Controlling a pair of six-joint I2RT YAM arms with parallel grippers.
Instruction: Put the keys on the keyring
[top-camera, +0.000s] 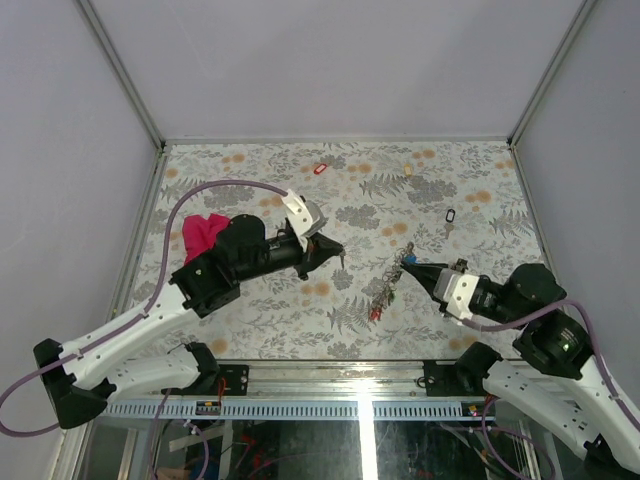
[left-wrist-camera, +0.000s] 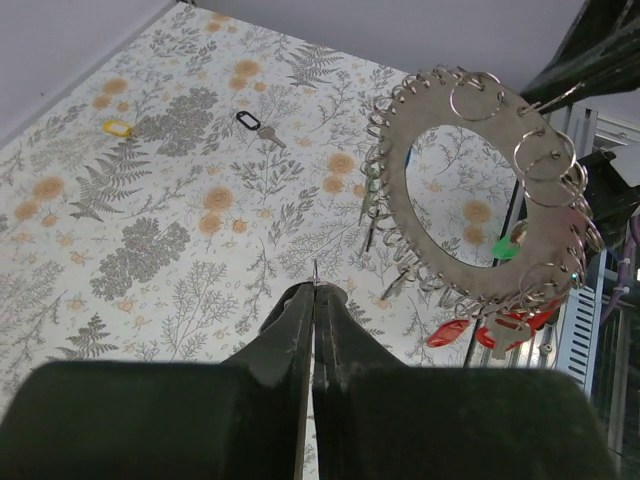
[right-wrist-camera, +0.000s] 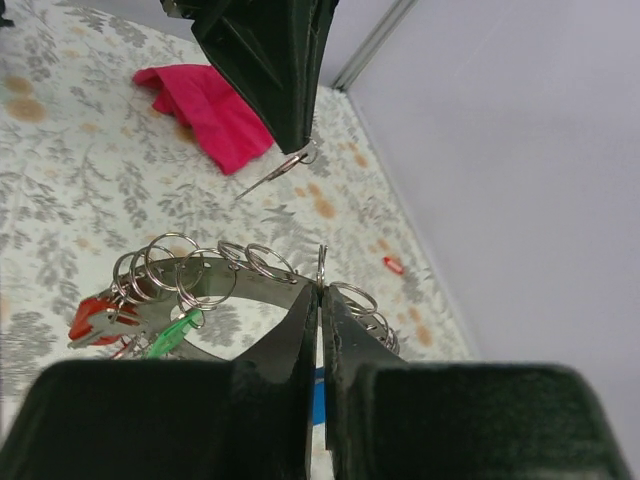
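Left gripper (top-camera: 338, 247): pinches shut on a single key (right-wrist-camera: 280, 170), with the blade and its small split ring poking out past the fingertips. Hangs in the air above the tabletop (top-camera: 300, 205), left of the keyring (top-camera: 384, 292) and apart from it. Shows, from its own wrist camera, only a thin metal tip between the closed fingers (left-wrist-camera: 290, 320).

Right gripper (top-camera: 410, 265): clamps together on the rim of the keyring and holds it off the tabletop. Lets the ring dangle below its tips, edge-on from overhead, face-on to the left wrist camera. Carries a fringe of small split rings all round the flat grey band (left-wrist-camera: 392, 200), plus red tags (left-wrist-camera: 445, 333) and a green tag (left-wrist-camera: 507, 247) low on the ring.

Elsewhere, flat on the far tabletop and well apart from both arms: a red-tagged key (top-camera: 320, 168), a cream-tagged key (top-camera: 408, 171) and a black-tagged key (top-camera: 449, 215). Crumpled beside the left arm: a magenta cloth (top-camera: 203, 232).
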